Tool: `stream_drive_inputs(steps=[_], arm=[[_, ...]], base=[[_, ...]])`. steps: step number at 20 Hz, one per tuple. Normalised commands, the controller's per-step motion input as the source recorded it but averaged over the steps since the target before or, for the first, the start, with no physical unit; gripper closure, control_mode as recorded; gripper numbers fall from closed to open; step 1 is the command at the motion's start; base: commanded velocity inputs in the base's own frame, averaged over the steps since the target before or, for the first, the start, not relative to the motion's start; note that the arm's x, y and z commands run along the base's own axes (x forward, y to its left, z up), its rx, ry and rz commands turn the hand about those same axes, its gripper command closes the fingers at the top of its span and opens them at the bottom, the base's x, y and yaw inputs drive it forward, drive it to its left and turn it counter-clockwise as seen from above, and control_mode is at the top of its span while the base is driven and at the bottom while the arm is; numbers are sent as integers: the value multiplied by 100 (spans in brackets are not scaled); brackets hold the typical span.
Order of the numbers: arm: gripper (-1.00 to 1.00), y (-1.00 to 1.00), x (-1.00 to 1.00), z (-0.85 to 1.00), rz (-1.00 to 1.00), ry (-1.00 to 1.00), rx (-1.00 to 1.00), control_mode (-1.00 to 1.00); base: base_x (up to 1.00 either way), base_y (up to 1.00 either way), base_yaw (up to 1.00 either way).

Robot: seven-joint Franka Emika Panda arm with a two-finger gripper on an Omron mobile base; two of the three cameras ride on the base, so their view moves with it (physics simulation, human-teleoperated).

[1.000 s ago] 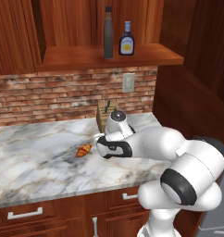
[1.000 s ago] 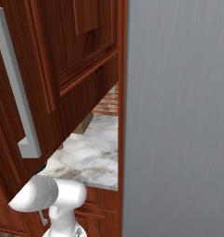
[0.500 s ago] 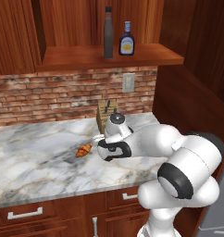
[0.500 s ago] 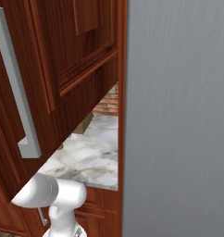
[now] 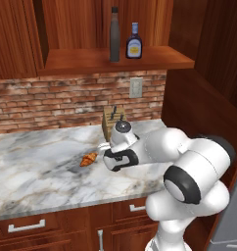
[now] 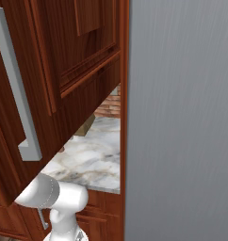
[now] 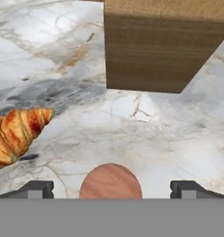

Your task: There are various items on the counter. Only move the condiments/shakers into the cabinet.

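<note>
my gripper (image 7: 111,189): jaws wide, empty, straddling the brown shaker (image 7: 111,181) | croissant (image 7: 14,134) beside | knife block (image 7: 160,46) beyond

Rendered scene with even, diffuse lighting and no single visible light source. The counter (image 5: 37,162) is bright, without glare. The croissant (image 7: 14,132) casts no visible shadow. The cabinet (image 5: 115,61) interior is dimmer. Textures are soft and slightly pixelated; no edge distortion.
</note>
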Motion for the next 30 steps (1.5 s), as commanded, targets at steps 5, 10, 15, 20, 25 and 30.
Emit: stream_drive_inputs(steps=[5, 10, 15, 20, 25, 30], arm=[[100, 0, 8, 0, 0, 0, 0, -100], [100, 0, 0, 0, 0, 0, 0, -100], [100, 0, -2, 2, 0, -4, 0, -100], [100, -3, -49, 74, 0, -28, 0, -100], [100, -15, -61, 100, 0, -16, -3, -100], [100, -25, -39, 100, 0, -1, -16, -100]], base=[[0, 0, 0], [0, 0, 0], [0, 0, 0], [0, 0, 0], [0, 0, 0], [0, 0, 0]])
